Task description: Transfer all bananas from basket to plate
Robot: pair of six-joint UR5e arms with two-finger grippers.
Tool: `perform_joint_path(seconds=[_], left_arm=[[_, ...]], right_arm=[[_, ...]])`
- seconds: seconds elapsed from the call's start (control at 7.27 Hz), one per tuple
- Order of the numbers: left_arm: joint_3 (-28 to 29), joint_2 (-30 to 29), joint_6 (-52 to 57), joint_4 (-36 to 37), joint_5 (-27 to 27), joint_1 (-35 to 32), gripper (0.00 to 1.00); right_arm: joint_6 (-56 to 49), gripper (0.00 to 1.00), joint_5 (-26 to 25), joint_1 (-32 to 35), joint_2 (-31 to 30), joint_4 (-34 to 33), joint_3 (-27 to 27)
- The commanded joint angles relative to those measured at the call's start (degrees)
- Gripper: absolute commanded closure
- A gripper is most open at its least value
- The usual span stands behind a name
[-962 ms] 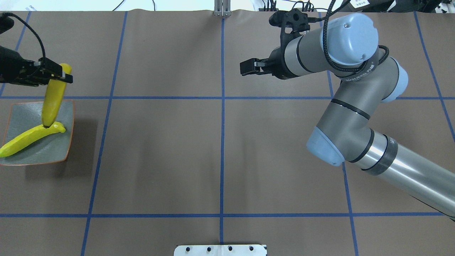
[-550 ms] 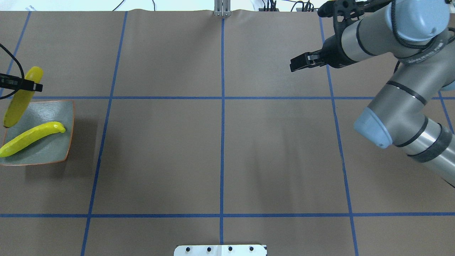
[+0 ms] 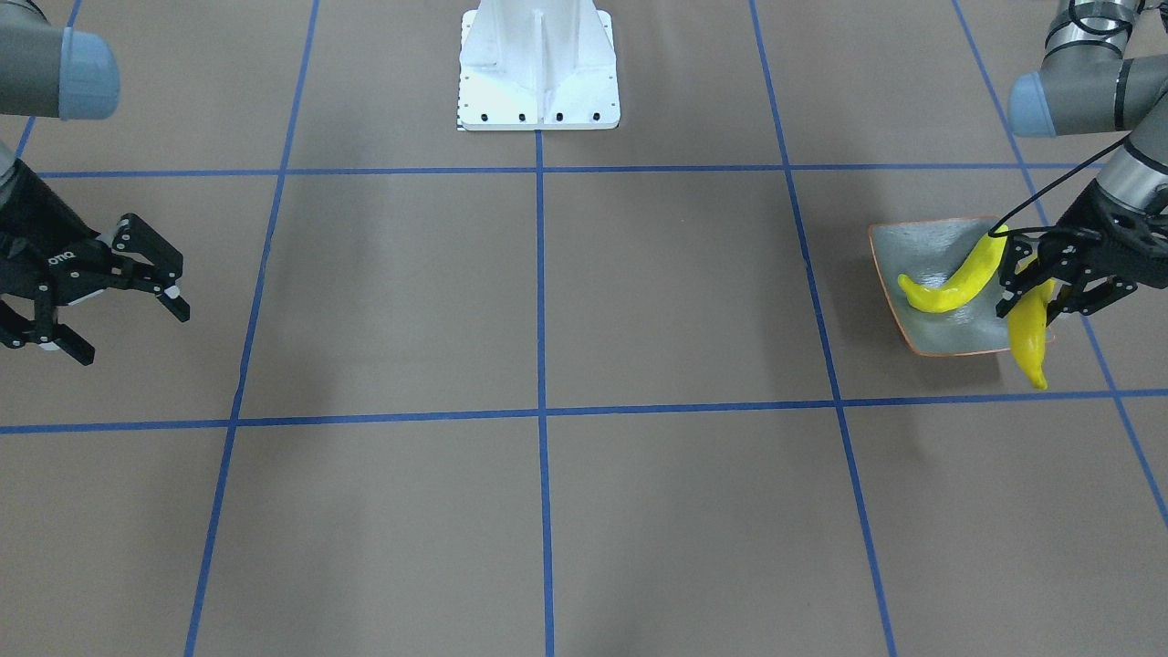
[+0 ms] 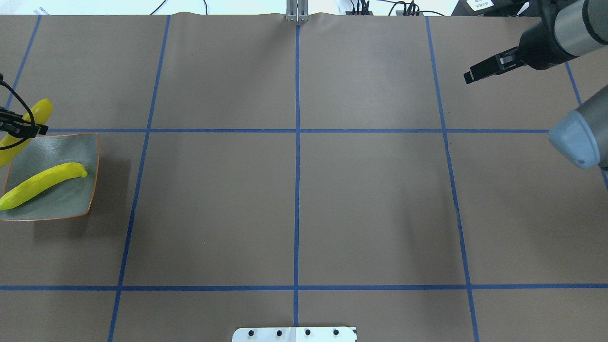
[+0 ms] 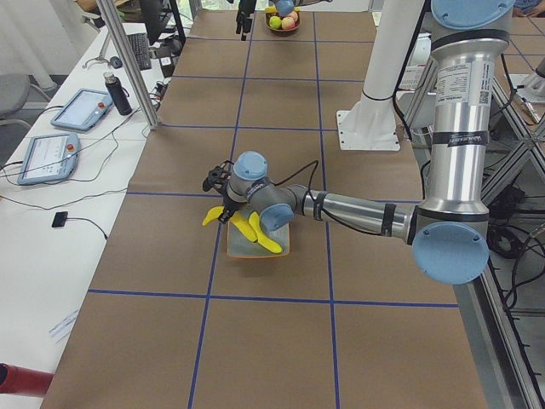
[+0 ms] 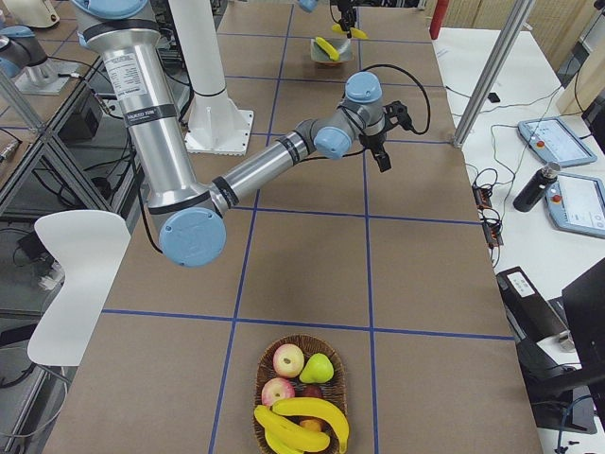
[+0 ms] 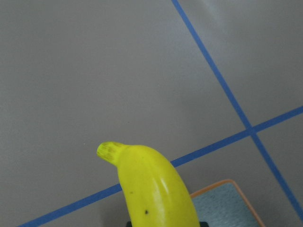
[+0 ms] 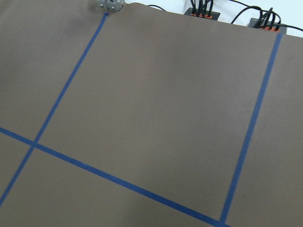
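Starting at the left of the overhead view, the left hand [image 4: 21, 127] is closed around the first banana [image 4: 40, 110] and grips it part way along its length. This banana hangs tilted over the far left corner of the plate [image 4: 71, 147]. One end reaches out past the rim, above the desk [image 4: 213, 199]. Whether the other end touches the plate cannot be told. In the left wrist view the blunt end of this banana points away from the camera, and an orange-rimmed corner of the plate shows just below it.

The second banana [image 4: 45, 183] lies flat in the plate, diagonally across it. The plate is grey-green and stands on the desk, with its far edge just beside a blue tape line [image 4: 213, 130].

At the far right, the right hand [image 4: 472, 76] hovers above the desk. In the front-facing view its two fingers are spread wide and hold nothing.

The basket [image 6: 301, 342] stands at the end of the desk on the robot's right, well apart from the plate. In it lie more bananas [image 6: 302, 411], together with two apples [image 6: 288, 359] and a pear [image 6: 318, 368].
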Motion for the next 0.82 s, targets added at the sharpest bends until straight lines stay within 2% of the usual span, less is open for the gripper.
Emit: perform_joint_path(seconds=[0.0, 0.14, 0.27, 0.41, 0.69], left_arm=[[0.1, 0.5, 0.8, -0.2, 0.1, 3.6, 0.86], [0.4, 0.5, 0.8, -0.2, 0.1, 3.9, 0.65], [0.7, 0.4, 0.9, -0.3, 0.0, 4.0, 0.2], [0.9, 0.3, 0.9, -0.4, 0.0, 3.9, 0.01], [1.6, -0.2, 1.8, -0.3, -0.5, 3.8, 0.0]], right_arm=[[-1.4, 0.0, 1.8, 2.0, -0.9, 0.0, -0.1], [-1.4, 0.0, 1.8, 2.1, -1.2, 0.0, 0.0], [-1.5, 0.0, 1.8, 2.3, -1.3, 0.0, 0.0], [-1.5, 0.0, 1.8, 2.3, -1.3, 0.0, 0.0], [-1.5, 0.0, 1.8, 2.4, -1.2, 0.0, 0.0]])
